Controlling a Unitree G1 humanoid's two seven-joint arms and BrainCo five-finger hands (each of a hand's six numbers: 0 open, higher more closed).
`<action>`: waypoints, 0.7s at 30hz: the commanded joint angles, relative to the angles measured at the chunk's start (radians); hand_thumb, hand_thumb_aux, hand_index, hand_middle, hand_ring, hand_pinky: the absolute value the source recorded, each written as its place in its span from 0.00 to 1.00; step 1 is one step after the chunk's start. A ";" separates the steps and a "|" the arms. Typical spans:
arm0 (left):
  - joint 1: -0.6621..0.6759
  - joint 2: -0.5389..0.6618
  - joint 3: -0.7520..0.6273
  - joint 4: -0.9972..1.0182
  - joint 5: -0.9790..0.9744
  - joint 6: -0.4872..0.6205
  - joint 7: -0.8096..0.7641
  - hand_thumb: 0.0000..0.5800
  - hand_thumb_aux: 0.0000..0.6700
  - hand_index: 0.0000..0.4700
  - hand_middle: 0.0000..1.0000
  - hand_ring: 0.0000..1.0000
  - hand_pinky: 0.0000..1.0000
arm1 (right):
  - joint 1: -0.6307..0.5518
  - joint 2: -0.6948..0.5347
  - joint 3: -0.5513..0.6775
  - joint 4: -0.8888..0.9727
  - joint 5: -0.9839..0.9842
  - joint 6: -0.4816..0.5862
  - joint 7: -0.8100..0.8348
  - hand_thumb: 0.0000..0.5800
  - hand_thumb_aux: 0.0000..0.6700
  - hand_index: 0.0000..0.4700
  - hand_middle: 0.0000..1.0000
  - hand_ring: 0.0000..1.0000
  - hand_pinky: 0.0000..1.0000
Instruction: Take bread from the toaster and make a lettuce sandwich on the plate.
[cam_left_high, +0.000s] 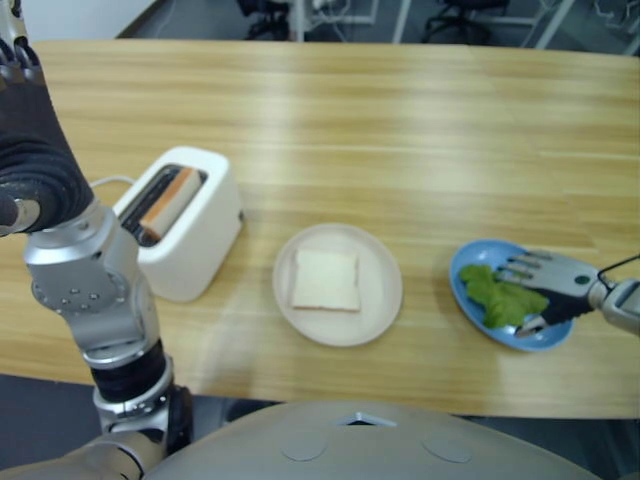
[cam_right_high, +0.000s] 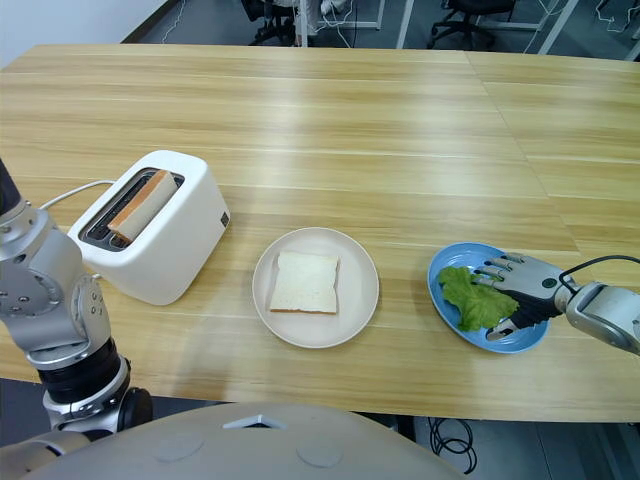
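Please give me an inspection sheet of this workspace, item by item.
Surface: light wooden table.
Job's things: white toaster holding one upright bread slice; round cream plate with a flat white bread slice; blue dish with green lettuce.
Clutter: nothing seen.
Hands: right hand on the lettuce; left hand raised at the left edge.
Cables: white cord from the toaster; black cable at the right wrist.
Surroundings: office chairs behind.

The slot of the toaster (cam_right_high: 170, 250) hides the lower part of the bread (cam_right_high: 138, 205). The right hand (cam_right_high: 525, 285) covers part of the lettuce (cam_right_high: 468, 298) and blue plate (cam_right_high: 447, 257), its grip unclear. The left hand (cam_left_high: 14, 55) is cut off at the picture's edge.
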 joint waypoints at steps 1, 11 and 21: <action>0.003 0.015 0.008 -0.020 -0.011 0.020 -0.009 0.00 0.00 0.00 0.00 0.00 0.00 | -0.024 0.027 0.047 0.010 -0.017 0.004 0.000 0.00 0.00 0.00 0.00 0.00 0.00; 0.003 0.031 0.016 -0.027 -0.024 0.032 -0.010 0.25 0.13 0.13 0.00 0.00 0.00 | -0.095 0.073 0.089 0.035 0.003 0.018 -0.012 1.00 1.00 0.98 0.00 0.00 0.00; -0.004 0.035 0.009 -0.026 -0.018 0.043 -0.010 0.74 0.49 0.48 0.00 0.00 0.00 | -0.057 0.087 0.086 0.021 -0.005 0.053 -0.102 1.00 1.00 0.98 0.00 0.00 0.00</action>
